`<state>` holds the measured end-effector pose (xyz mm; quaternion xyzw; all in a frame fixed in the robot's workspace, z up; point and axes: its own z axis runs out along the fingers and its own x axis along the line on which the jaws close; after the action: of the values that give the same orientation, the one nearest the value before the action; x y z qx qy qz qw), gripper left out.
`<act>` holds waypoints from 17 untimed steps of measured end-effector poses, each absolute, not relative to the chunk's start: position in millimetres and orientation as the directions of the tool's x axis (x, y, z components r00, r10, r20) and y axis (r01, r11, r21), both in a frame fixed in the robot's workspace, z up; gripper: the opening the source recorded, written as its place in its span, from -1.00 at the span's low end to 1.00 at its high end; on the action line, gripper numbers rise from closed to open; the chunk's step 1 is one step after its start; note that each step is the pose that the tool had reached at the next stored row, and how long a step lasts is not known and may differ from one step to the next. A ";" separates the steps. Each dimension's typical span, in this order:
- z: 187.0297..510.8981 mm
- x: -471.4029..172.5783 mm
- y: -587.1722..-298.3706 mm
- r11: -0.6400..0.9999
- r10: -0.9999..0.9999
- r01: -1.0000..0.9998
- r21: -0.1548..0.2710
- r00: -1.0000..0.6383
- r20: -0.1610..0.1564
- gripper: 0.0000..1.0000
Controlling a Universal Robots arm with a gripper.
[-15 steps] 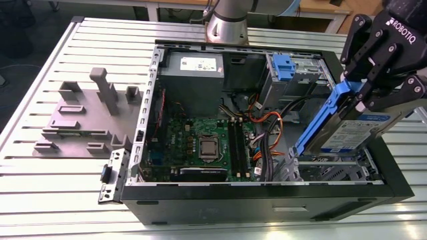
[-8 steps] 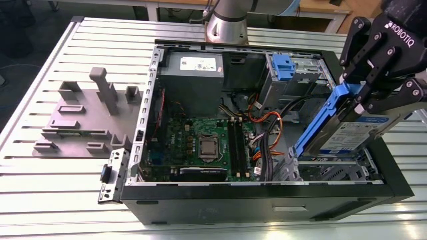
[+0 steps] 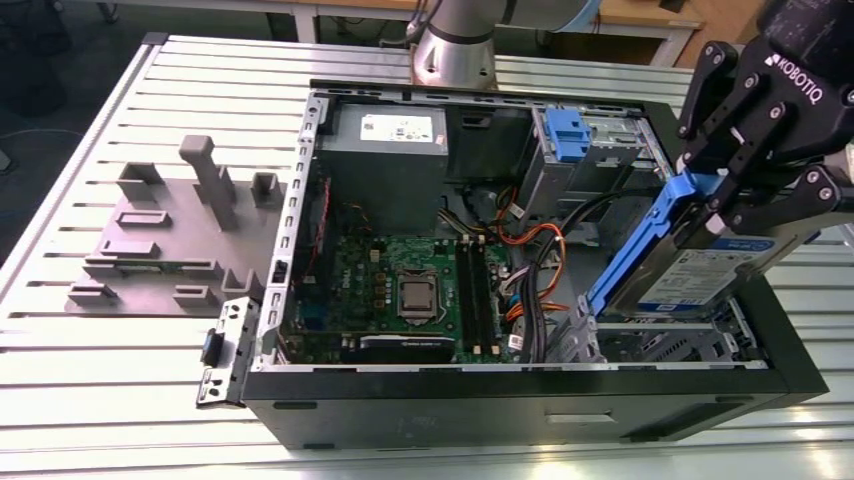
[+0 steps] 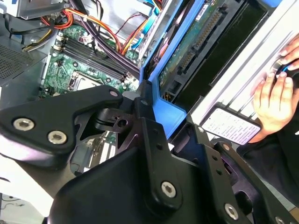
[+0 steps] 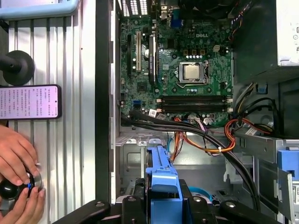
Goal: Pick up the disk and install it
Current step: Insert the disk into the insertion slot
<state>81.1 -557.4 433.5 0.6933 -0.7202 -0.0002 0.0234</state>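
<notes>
**Disk [image 3: 703, 272] gripped in my fingers [image 3: 727, 140] over the open case [image 3: 534, 375]**

My fingers are closed on its blue bracket [image 3: 638, 250], holding it tilted above the metal bay [image 3: 667, 345] at a corner of the case. Farther in lie orange cables [image 5: 205, 144] and the motherboard [image 5: 187, 70]. Outside, a person's hands [image 5: 16, 158] sit near a phone [image 5: 29, 101] on the tabletop [image 5: 74, 140].

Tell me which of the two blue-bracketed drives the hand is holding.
The disk with the labelled face, tilted in the hand at the exterior view's right; the other blue-tabbed drive sits in its cage.
</notes>
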 end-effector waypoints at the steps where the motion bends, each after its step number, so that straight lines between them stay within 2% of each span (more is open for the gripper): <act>1: 432.7 81.2 -557.5 0.039 -0.999 -0.999 0.033 -0.037 0.033 -0.27; 17: 421.3 81.1 -558.7 0.039 -0.999 -0.999 0.033 -0.037 0.033 -0.27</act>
<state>81.1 -558.7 421.3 0.6933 -0.7202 -0.0003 0.0234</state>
